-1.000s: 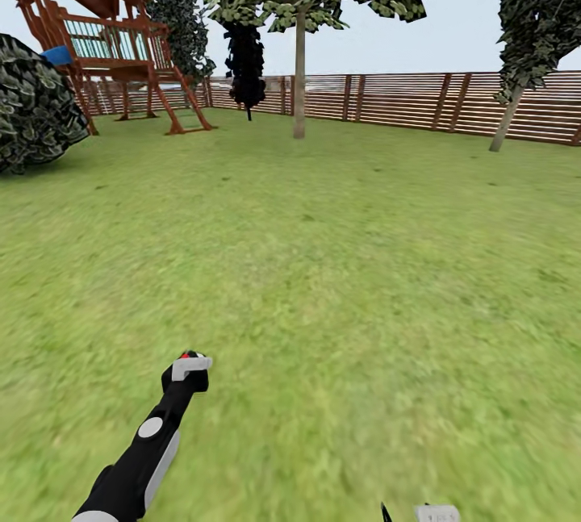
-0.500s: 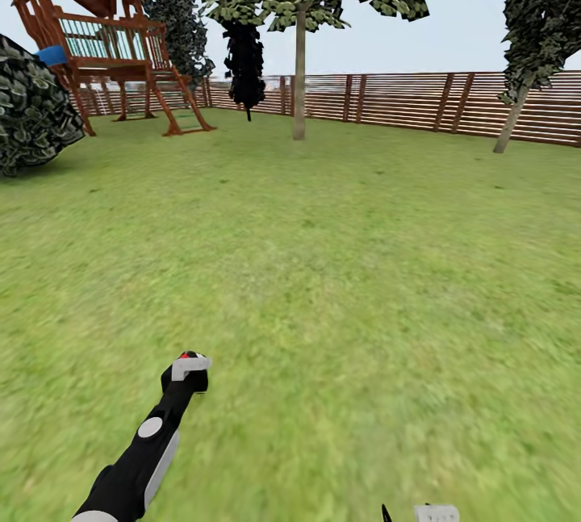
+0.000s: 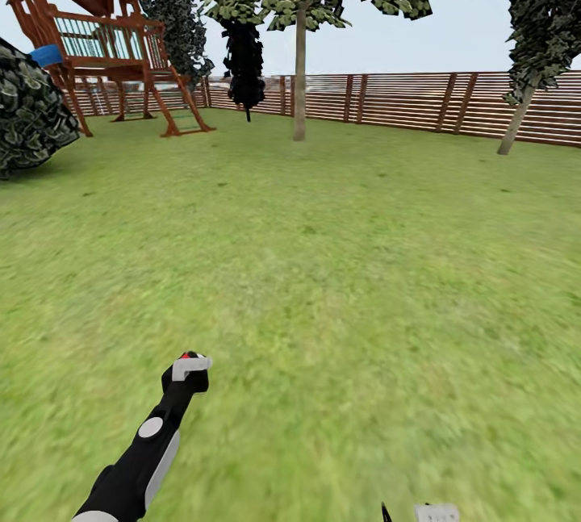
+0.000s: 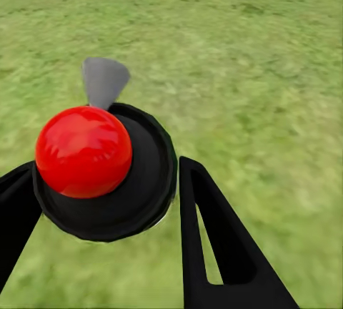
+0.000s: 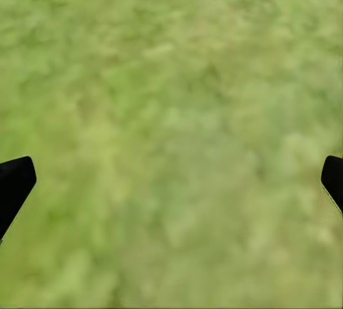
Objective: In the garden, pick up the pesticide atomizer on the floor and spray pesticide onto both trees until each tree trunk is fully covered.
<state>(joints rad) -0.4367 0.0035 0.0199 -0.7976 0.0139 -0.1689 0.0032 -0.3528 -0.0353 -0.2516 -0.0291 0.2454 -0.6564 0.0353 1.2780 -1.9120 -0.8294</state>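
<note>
Currently, the garden lawn is spreading toward the slatted fence at 12 o'clock, with a play tower at 10 o'clock and slim-trunked trees beyond. No thick mottled trunk is appearing. The left gripper is grasping the pesticide atomizer, its red cap facing the wrist camera, at 7 o'clock in the head view. The right gripper is hanging released over grass. Judged step: transit after pickup. Next move calls for locating a thick trunk and aiming the nozzle.

Grass lawn, slatted wooden fence, red playhouse.
</note>
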